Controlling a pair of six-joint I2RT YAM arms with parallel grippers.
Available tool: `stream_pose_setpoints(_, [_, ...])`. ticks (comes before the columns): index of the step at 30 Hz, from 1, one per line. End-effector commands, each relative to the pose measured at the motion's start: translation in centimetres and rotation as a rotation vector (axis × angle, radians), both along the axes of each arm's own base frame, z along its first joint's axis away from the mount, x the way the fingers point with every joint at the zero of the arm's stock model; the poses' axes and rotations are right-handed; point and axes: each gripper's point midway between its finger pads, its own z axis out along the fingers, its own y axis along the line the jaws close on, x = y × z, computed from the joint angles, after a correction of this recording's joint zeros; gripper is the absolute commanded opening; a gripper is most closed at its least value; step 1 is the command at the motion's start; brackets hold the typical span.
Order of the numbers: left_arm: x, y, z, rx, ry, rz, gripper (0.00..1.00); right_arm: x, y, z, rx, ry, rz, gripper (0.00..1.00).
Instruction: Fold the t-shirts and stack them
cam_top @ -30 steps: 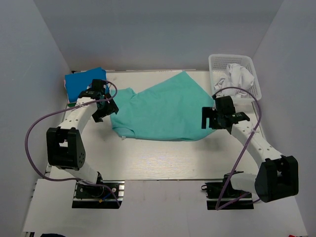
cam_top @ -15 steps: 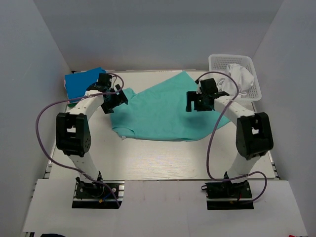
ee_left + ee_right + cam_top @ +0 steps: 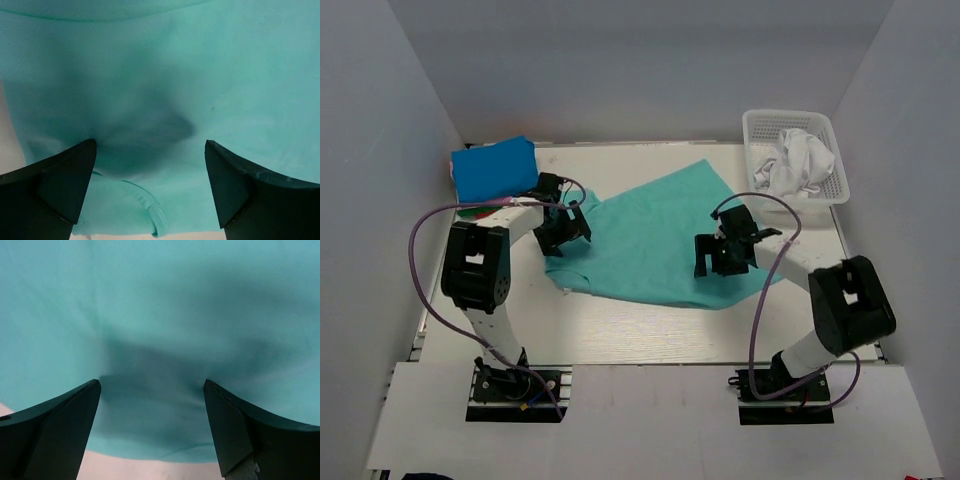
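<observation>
both grippers have moved in over the teal shirt within the last second. the left gripper came from the shirt's far left edge to sit over its left sleeve area. the right gripper swung in from the right border, went up toward the far side, and now hangs over the right half near the lower hem. the shirt has also slid a little toward the near edge of the table and lies spread but skewed, one corner pointing to the far side.

jaws: both are spread wide with nothing between them. the left wrist view shows the left gripper low over smooth teal cloth, with a stitched edge just below. the right wrist view shows the right gripper the same way, with bare table past the hem. whether the tips touch the cloth i cannot tell.

the blue shirt sits folded at the far left corner, still partly covered by the left arm. the white shirt is crumpled in the basket.

my read: the dragging and straightening looks still under way, though neither side is pinched. the next step is likely a fresh pinch for the first fold, and the skew may need correcting first.
</observation>
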Motion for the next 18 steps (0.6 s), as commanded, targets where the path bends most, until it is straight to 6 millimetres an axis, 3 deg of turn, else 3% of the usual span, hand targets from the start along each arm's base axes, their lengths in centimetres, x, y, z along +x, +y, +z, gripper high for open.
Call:
stream_pose_setpoints(1, [-6.1, 0.6, -0.8, 0.006, 0.154, 0.041, 1.0, -8.0, -0.4, -1.5, 0.018, 0.19, -0.013, 0.89])
stream_pose_setpoints(2, [-8.7, 1.2, -1.0, 0.022, 0.226, 0.042, 1.0, -9.0, -0.3, -1.5, 0.03, 0.208, -0.016, 0.89])
stream_pose_setpoints(3, [-10.0, 1.1, -0.5, 0.024, 0.246, 0.043, 1.0, -11.0, -0.2, -0.9, 0.043, 0.24, -0.013, 0.89])
stream_pose_setpoints(5, [-11.9, 1.9, 2.2, 0.043, 0.227, 0.049, 1.0, -12.0, 0.5, 1.5, 0.089, 0.194, 0.001, 0.89])
stream_pose_setpoints(6, [-12.1, 1.9, 3.2, 0.056, 0.201, 0.043, 1.0, -13.4, -0.1, 2.1, 0.056, 0.227, 0.01, 0.89])
stream_pose_setpoints(8, [-10.8, 2.8, 5.9, 0.092, 0.088, 0.064, 1.0, -13.2, -0.3, 4.7, 0.071, 0.143, 0.044, 0.91])
stream_pose_setpoints(9, [-10.3, 3.1, 6.6, 0.108, 0.071, 0.071, 1.0, -12.3, -0.6, 5.6, 0.049, 0.09, 0.037, 0.91])
stream_pose_setpoints(10, [-8.6, 3.4, 8.2, 0.128, 0.007, 0.087, 1.0, -11.1, -0.4, 7.0, 0.058, 0.034, 0.038, 0.91])
stream_pose_setpoints(12, [-6.9, 4.2, 8.7, 0.159, -0.003, 0.163, 1.0, -8.2, -0.2, 8.9, 0.049, -0.092, 0.04, 0.91])
stream_pose_setpoints(13, [-5.3, 4.9, 9.9, 0.182, -0.038, 0.219, 1.0, -5.8, 0.7, 10.2, 0.073, -0.186, 0.034, 0.91])
stream_pose_setpoints(15, [-3.6, 5.6, 9.7, 0.201, -0.049, 0.296, 1.0, -2.6, 0.3, 10.0, -0.004, -0.23, -0.02, 0.91])
stream_pose_setpoints(17, [-2.3, 6.8, 9.3, 0.236, -0.053, 0.342, 1.0, 1.8, 0.9, 12.5, -0.017, -0.313, -0.08, 0.91])
stream_pose_setpoints(18, [-1.7, 6.9, 9.0, 0.245, -0.05, 0.357, 1.0, 3.1, 0.8, 11.5, -0.05, -0.286, -0.112, 0.91])
